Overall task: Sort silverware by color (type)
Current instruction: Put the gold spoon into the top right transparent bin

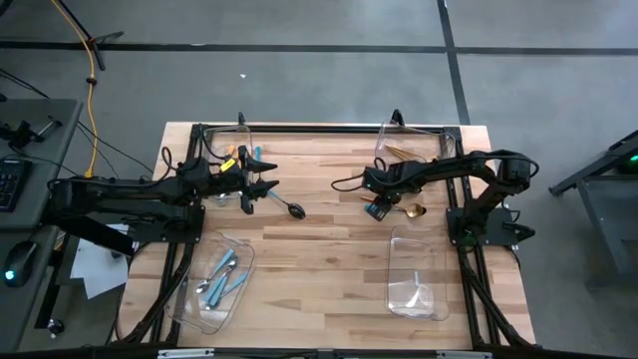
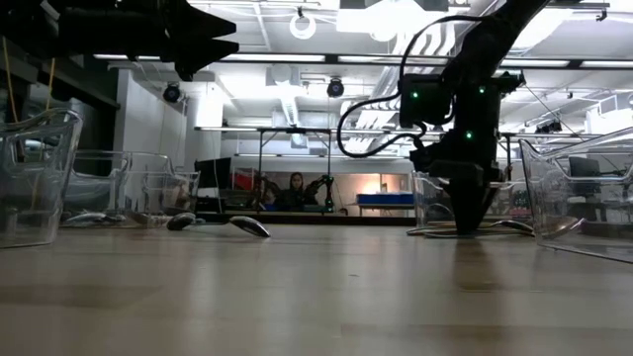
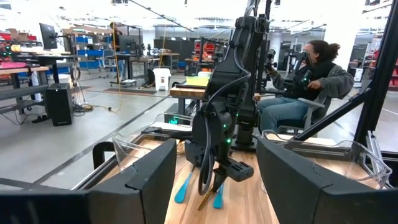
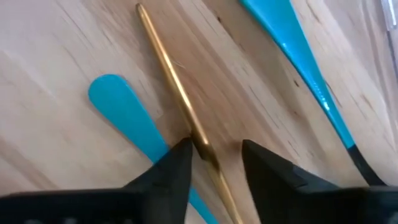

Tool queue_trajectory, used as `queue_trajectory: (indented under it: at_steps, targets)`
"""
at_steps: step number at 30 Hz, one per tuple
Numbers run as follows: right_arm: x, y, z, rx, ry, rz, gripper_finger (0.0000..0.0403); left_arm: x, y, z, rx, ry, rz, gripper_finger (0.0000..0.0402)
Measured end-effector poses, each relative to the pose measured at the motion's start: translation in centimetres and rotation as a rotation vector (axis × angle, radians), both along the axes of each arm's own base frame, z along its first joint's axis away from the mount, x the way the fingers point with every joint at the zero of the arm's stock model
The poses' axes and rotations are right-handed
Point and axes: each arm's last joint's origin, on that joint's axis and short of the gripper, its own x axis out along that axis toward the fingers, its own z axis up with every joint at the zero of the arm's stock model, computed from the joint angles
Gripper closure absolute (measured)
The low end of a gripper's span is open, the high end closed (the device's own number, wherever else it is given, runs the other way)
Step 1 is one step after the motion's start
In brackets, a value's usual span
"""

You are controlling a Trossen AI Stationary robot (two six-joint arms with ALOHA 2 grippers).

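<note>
Right wrist view tells the story best: the right gripper (image 4: 214,158) is down on the wood with its two dark fingers apart, straddling the thin handle of a gold utensil (image 4: 177,93) that lies diagonally through the frame. One finger looks to touch the handle, the other stands just off it, so I judge nothing is gripped yet; it seems lined up that way to pinch the handle across its width. Two teal handles (image 4: 127,118) lie just beside the gold one, on either side, which may crowd the pick.

From above, that gripper (image 1: 377,204) works right of centre, near the far-right clear bin (image 1: 399,140) holding gold pieces. The left gripper (image 1: 261,189) hovers spread open at centre left, apparently waiting. Light-blue pieces (image 1: 221,274) sit in the lower-left bin (image 1: 239,249), already sorted.
</note>
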Motion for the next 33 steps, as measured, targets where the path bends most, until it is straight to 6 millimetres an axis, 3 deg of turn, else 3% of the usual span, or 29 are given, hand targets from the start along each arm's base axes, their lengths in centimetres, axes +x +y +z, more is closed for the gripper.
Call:
queue_trajectory:
  at_steps: [7,9,14,33]
  targets:
    - [0.10,0.08,-0.06,0.015,-0.011,0.005,0.0378,0.00,0.00,0.00,-0.004,0.000,0.000,0.0190]
    - [0.12,0.07,-0.06,0.015,-0.014,0.002,0.0393,0.00,0.00,0.00,-0.006,-0.001,-0.001,0.0190]
    - [0.16,0.04,-0.06,0.011,-0.018,0.000,0.0381,0.00,0.00,-0.01,-0.006,-0.001,-0.001,0.0190]
    - [0.14,0.01,-0.10,0.012,-0.016,0.012,0.0397,0.00,0.00,-0.01,-0.008,-0.001,-0.001,0.0190]
